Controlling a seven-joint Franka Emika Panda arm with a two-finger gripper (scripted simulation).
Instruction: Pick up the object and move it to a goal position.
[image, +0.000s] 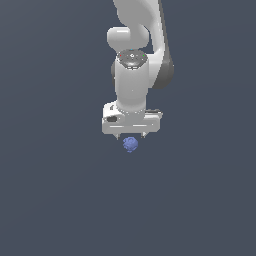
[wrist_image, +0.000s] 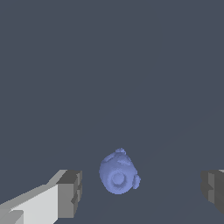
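Note:
The object (image: 130, 144) is a small bumpy blue-violet lump on the dark grey floor, just below the white gripper (image: 131, 135) in the exterior view. The arm points straight down over it. In the wrist view the object (wrist_image: 118, 173) lies between the two fingers, nearer one finger pad (wrist_image: 71, 192) than the other (wrist_image: 213, 189). The jaws stand wide apart and touch nothing. The gripper (wrist_image: 142, 190) is open and empty. The fingertips are barely visible in the exterior view.
The flat dark grey floor (image: 60, 200) spreads all around with no other object in view. The white arm links (image: 132, 60) rise above the gripper toward the top of the exterior view.

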